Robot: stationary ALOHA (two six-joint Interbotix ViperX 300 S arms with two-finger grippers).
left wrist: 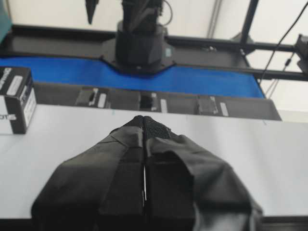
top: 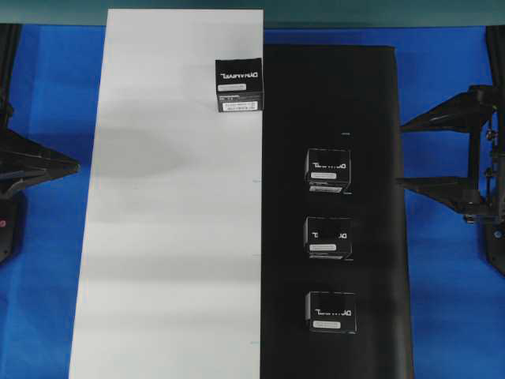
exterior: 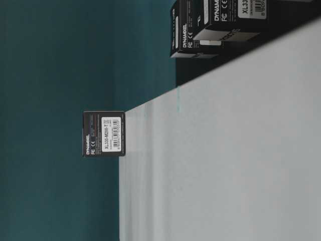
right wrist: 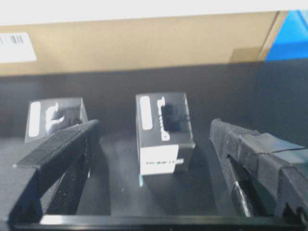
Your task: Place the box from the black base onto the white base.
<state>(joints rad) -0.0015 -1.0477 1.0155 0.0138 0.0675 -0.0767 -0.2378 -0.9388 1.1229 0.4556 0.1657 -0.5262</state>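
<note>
Leftmost, the left gripper (left wrist: 144,126) is seen with its jaws pressed together, empty, beside the white base (top: 166,237). One box (top: 240,85) is set near that base's far right edge. Further right, three look-alike boxes (top: 328,169) are lined up on the black base (top: 379,158). The right gripper (right wrist: 154,139) is spread wide to the right of them, all untouched.

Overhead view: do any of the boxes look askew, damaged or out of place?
Nothing stands out. One box sits squarely on the white base; three boxes stand in a column on the black base, all intact.
</note>
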